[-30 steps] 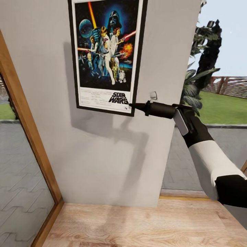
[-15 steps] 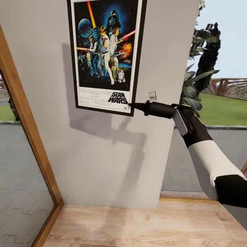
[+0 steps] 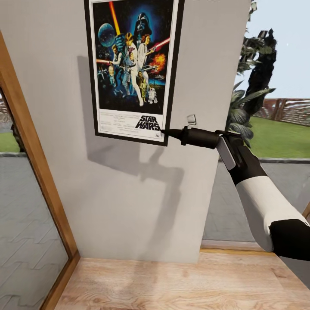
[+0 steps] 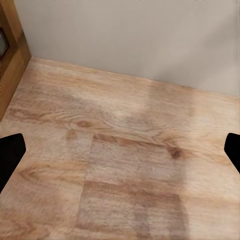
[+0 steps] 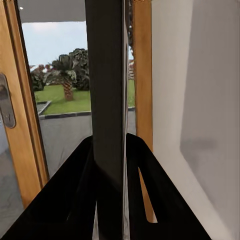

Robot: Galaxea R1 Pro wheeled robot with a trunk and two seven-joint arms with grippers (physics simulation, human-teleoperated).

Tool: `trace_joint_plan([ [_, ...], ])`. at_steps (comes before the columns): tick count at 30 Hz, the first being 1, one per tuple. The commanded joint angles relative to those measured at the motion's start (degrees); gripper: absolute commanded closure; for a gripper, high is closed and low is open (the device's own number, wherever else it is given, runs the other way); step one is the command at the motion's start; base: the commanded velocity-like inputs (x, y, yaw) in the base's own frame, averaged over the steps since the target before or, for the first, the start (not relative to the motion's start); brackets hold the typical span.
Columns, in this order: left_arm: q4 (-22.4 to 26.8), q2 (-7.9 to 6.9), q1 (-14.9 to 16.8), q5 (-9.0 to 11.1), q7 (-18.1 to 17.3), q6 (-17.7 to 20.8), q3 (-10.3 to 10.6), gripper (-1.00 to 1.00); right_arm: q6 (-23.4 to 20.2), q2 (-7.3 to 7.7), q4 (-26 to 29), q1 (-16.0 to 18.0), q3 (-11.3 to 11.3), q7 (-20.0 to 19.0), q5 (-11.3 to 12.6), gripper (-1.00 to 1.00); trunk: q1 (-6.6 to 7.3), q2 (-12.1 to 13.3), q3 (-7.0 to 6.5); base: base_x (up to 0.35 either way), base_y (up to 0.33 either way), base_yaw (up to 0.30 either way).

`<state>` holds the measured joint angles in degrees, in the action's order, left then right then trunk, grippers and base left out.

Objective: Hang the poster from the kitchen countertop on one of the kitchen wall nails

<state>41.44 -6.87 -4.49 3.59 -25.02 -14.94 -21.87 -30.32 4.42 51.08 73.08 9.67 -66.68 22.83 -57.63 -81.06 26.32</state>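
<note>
The poster (image 3: 131, 64) stands upright a little way off the grey wall (image 3: 129, 202), its top cut off by the head view. My right gripper (image 3: 164, 133) reaches in from the right, shut on the poster's lower right corner. In the right wrist view the poster (image 5: 107, 90) runs edge-on as a dark strip between the fingers of that right gripper (image 5: 110, 147). A small pale nail (image 3: 191, 119) sticks out of the wall just above the gripper. My left gripper (image 4: 120, 150) hangs open over the wooden floor, fingertips (image 4: 10, 157) far apart. The kitchen countertop is out of view.
A wooden door frame (image 3: 34, 172) with glass borders the wall on the left. To the right a glazed opening looks onto a lawn and plants (image 3: 275, 129). Wooden floor (image 3: 172, 284) runs along the foot of the wall.
The whole view has shifted very slightly. The poster and my right gripper keep the same hold and place in front of the wall.
</note>
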Motion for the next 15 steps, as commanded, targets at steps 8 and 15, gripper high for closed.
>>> trace_joint_plan([
  [8, 0.03, 0.01, 0.00, 0.37, -0.40, 0.08, -0.10, -1.00, -0.62, 0.06, -0.01, 0.05, 0.18, -0.03, 0.60, 1.00, 1.76, 3.19, -1.39, 0.000, 0.000, 0.000],
  [15, 0.00, 0.01, 0.00, 0.37, -0.39, 0.08, -0.10, -1.00, -0.62, 0.06, -0.01, 0.05, 0.18, -0.03, 0.61, 1.00, 3.30, 6.00, -2.65, 0.000, 0.000, 0.000],
])
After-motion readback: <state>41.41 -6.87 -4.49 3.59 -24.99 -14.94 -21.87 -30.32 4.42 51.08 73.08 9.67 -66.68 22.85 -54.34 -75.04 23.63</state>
